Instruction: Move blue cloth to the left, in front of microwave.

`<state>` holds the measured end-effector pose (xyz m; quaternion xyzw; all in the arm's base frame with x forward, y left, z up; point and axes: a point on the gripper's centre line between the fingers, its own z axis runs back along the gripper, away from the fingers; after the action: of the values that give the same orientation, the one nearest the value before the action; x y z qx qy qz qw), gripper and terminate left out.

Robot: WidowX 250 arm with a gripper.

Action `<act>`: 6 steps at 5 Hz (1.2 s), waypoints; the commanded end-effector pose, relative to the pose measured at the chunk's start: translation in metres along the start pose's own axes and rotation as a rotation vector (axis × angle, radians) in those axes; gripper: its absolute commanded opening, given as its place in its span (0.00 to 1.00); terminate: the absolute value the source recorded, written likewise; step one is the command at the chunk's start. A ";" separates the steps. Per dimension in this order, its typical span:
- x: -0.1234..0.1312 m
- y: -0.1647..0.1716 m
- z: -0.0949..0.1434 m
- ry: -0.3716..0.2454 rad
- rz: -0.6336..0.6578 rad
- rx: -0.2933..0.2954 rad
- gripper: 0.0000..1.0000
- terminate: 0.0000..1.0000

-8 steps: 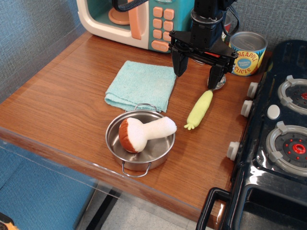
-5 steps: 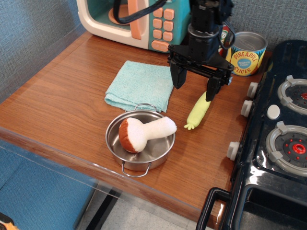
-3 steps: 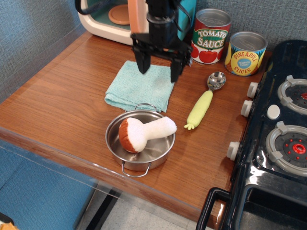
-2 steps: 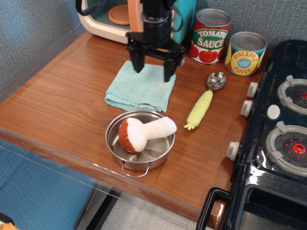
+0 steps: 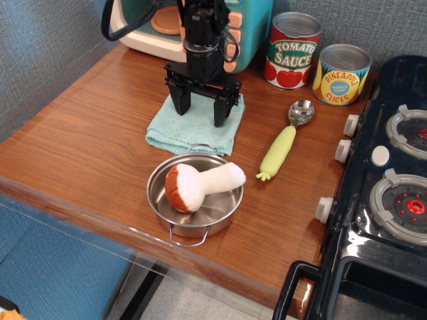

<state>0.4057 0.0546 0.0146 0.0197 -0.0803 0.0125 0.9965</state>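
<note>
The light aqua-blue cloth (image 5: pixel 190 130) lies flat on the wooden counter, just behind the steel pot (image 5: pixel 193 200). My black gripper (image 5: pixel 199 113) hangs open right over the cloth, its two fingers spread across the cloth's middle and far part, tips at or just above the fabric. It holds nothing. The cream and teal microwave (image 5: pixel 243 23) stands at the back, partly hidden behind my arm; its peach buttons show beside the arm.
The steel pot holds a plush mushroom (image 5: pixel 200 185). A metal spoon with a yellow-green handle lies to the right. Tomato sauce can (image 5: pixel 292 50) and pineapple can (image 5: pixel 341 75) stand at the back. A black toy stove (image 5: pixel 387 180) fills the right side.
My gripper has moved left from above the spoon to over the blue cloth and come down toward it, still open. The cloth has not moved.
</note>
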 end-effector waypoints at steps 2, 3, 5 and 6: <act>0.018 0.045 0.010 -0.057 -0.078 0.033 1.00 0.00; 0.011 0.069 0.019 -0.086 -0.058 0.035 1.00 0.00; 0.001 0.114 0.036 -0.131 -0.023 0.045 1.00 0.00; 0.007 0.125 0.041 -0.135 -0.054 0.069 1.00 0.00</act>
<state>0.3993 0.1688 0.0305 0.0386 -0.1128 -0.0155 0.9927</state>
